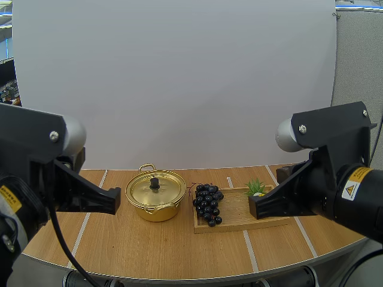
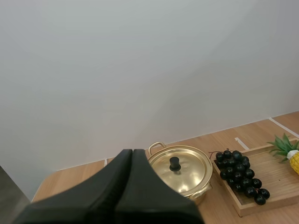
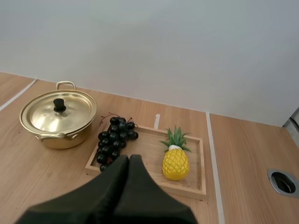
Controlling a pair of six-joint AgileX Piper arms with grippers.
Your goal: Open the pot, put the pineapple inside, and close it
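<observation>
A gold pot (image 1: 155, 195) with its lid on and a black knob (image 1: 154, 182) stands on the table; it also appears in the wrist views as pot (image 2: 181, 171) and pot (image 3: 58, 119). A small yellow pineapple (image 3: 175, 160) with green leaves (image 1: 257, 187) lies on a wooden tray (image 1: 239, 216), right of the pot. My left gripper (image 1: 116, 200) hovers left of the pot, fingers together as one wedge (image 2: 132, 161). My right gripper (image 1: 254, 207) hangs over the tray near the pineapple, also shut (image 3: 129, 164), holding nothing.
A bunch of dark grapes (image 1: 207, 203) lies on the tray's left end, next to the pot. The wooden table has white tape lines and a curved front edge (image 1: 197, 276). A round metal hole (image 3: 283, 181) sits in the table at the right.
</observation>
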